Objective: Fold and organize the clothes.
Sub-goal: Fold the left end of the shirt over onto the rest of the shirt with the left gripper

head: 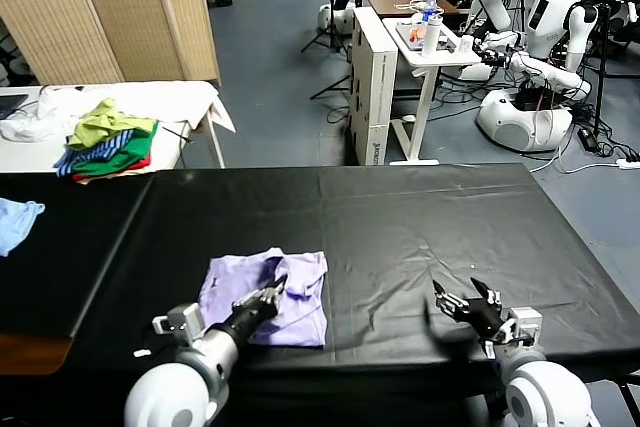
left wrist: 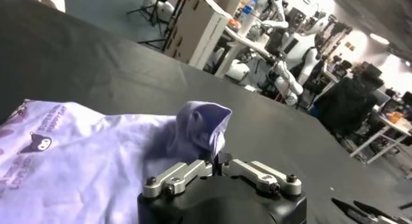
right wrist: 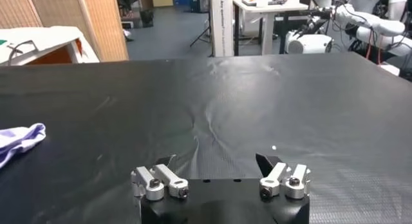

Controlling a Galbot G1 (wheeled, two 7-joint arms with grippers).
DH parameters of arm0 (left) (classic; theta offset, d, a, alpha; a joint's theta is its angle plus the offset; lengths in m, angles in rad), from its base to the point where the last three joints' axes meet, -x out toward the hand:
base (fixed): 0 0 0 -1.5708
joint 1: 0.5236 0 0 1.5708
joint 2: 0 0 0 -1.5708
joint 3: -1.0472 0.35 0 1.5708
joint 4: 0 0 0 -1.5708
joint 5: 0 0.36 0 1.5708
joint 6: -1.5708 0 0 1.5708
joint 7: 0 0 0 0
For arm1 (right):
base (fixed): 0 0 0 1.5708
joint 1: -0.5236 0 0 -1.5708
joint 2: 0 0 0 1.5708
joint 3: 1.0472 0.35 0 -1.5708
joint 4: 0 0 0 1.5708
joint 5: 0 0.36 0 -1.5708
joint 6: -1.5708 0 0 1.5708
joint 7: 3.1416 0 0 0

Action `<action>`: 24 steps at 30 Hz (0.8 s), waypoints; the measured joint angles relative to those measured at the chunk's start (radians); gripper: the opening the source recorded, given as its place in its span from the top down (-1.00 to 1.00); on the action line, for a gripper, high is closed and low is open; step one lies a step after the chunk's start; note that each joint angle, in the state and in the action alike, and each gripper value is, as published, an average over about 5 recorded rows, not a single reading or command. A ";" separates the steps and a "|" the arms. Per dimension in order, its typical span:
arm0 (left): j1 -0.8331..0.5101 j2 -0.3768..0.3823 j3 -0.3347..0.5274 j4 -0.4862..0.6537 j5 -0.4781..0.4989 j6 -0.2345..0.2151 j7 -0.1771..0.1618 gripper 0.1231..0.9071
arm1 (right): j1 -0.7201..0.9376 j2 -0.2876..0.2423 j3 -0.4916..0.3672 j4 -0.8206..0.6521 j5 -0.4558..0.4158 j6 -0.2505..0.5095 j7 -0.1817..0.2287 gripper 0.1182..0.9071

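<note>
The pale lilac T-shirt (head: 265, 297) lies folded into a rough square on the black table, near the front left. My left gripper (head: 279, 286) is shut on a bunched fold of the shirt and lifts it slightly. In the left wrist view the pinched fabric (left wrist: 203, 125) rises just above the gripper (left wrist: 216, 159), and the purple print (left wrist: 35, 143) faces up on the flat part. My right gripper (head: 462, 299) is open and empty, low over the table at the front right. In the right wrist view (right wrist: 215, 162) a shirt edge (right wrist: 19, 139) shows at the side.
The black table (head: 420, 217) spans the view. A small light blue cloth (head: 15, 219) lies at its left end. A green, striped and red garment pile (head: 108, 142) sits on a white table behind. Other robots and a white cart (head: 425, 42) stand beyond.
</note>
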 joint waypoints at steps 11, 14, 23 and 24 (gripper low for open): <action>-0.037 -0.021 0.032 0.060 0.037 -0.005 0.026 0.86 | -0.013 0.007 0.002 0.009 -0.010 -0.001 -0.004 -1.00; -0.036 -0.026 0.037 0.074 0.051 -0.003 0.030 0.86 | -0.016 0.008 -0.006 0.009 -0.017 0.000 -0.006 -1.00; -0.009 -0.075 0.072 0.072 0.095 -0.013 0.037 -0.01 | 0.007 -0.013 -0.059 0.018 -0.041 0.014 -0.031 -1.00; -0.009 -0.083 0.076 0.069 0.094 -0.014 0.035 -0.20 | 0.013 -0.018 -0.070 0.021 -0.040 0.015 -0.034 -1.00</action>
